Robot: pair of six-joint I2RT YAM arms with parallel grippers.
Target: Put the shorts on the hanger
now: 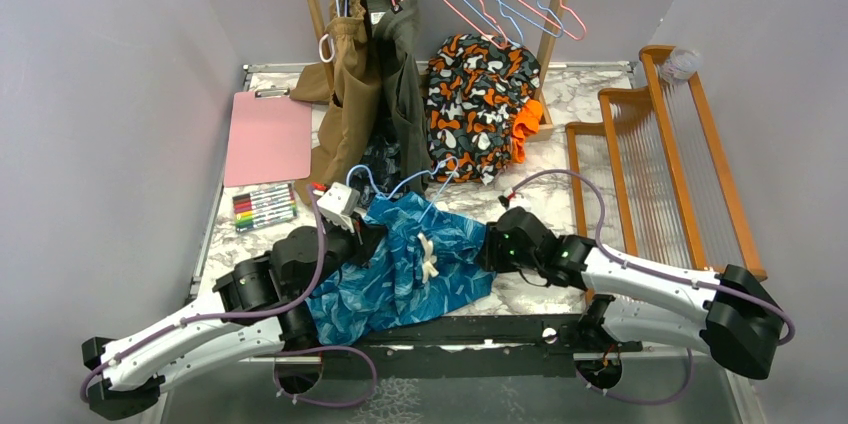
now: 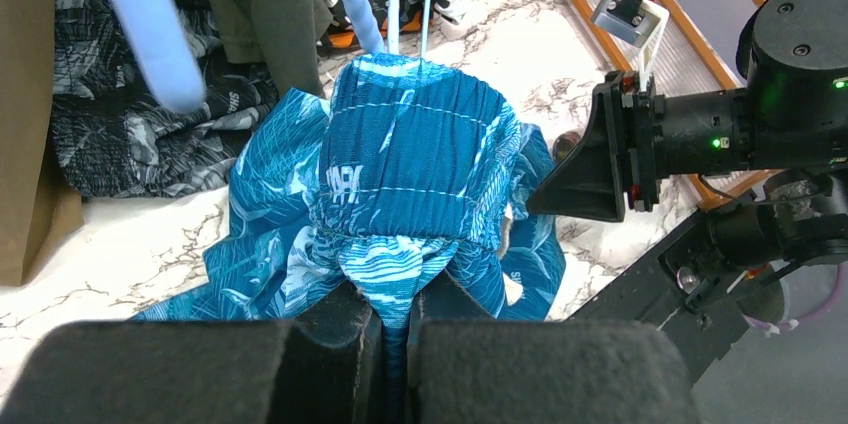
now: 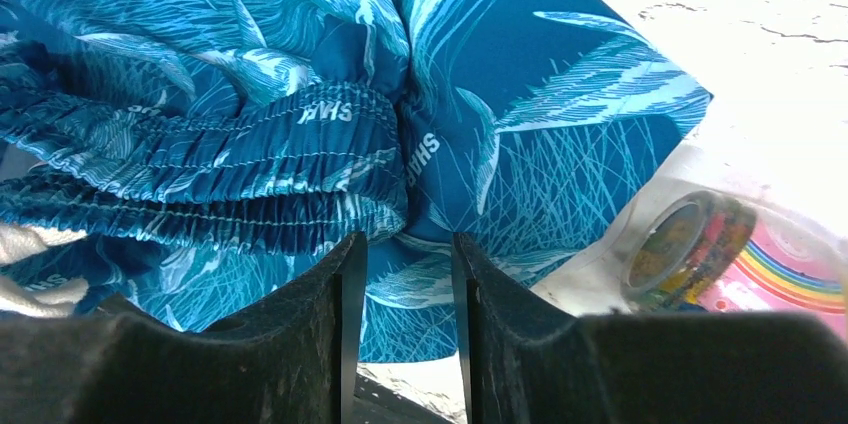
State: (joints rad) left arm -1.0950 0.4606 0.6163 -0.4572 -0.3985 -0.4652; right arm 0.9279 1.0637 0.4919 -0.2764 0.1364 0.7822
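At the shorts' left side, the left gripper (image 2: 395,329) is clamped tight, a fold of the shorts (image 1: 410,269) squeezed between its 2 fingers. The shorts are held partly up off the marble table (image 1: 570,94) between the 2 arms, front side up, cream bow (image 1: 428,256) showing. Over at their right edge sits the right gripper (image 3: 405,244). There is a gap between its 2 fingers and the gathered waistband is bunched at their tips, but whether they actually pinch cloth cannot be told. Just beside that gripper, a roll of rainbow tape (image 3: 690,244) rests on the table.

From the left wrist, the waistband humps up, and the thin wires of the light-blue hanger (image 2: 430,4) rise from its far side. Beyond it lies a dark leaf-print garment (image 2: 130,134).

Further out on the left there is a row of markers (image 1: 263,207), then a pink clipboard (image 1: 268,136). On the right is a wooden rack (image 1: 650,164). At the back hang a tan garment (image 1: 350,94) and an olive garment (image 1: 405,74), and beside them is a blotchy orange, black and white garment (image 1: 480,104).
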